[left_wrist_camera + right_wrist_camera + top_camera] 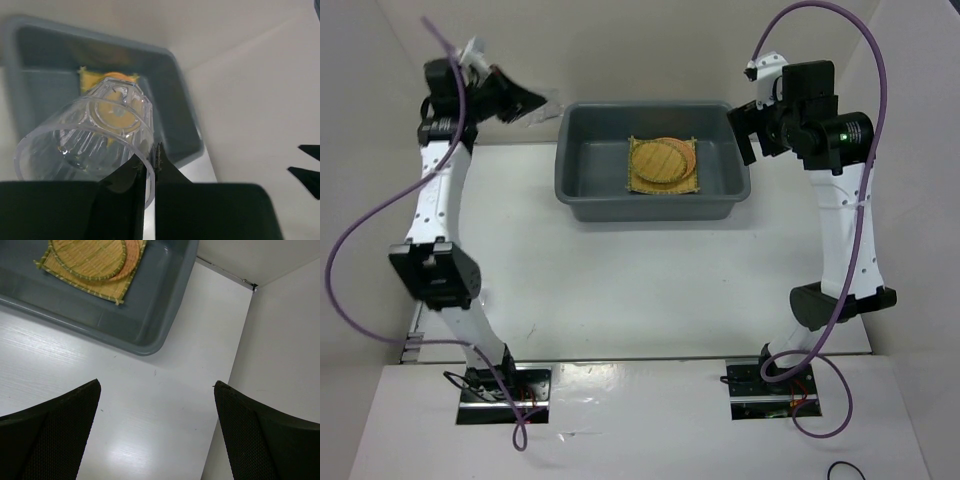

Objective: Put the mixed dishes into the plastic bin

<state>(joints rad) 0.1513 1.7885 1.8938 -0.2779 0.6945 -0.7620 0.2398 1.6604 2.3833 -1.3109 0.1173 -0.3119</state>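
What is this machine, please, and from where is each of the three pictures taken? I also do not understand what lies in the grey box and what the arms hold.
These are two robot arms bolted to a table. One picture looks down from above; the other two come from small cameras on each wrist. The grey plastic bin stands on the table and holds a square yellow woven mat with two round woven discs on it, one yellow-tan, one orange-brown. The left gripper is shut on the rim of a clear glass cup, held up beside the bin. The right gripper is open and holds nothing.
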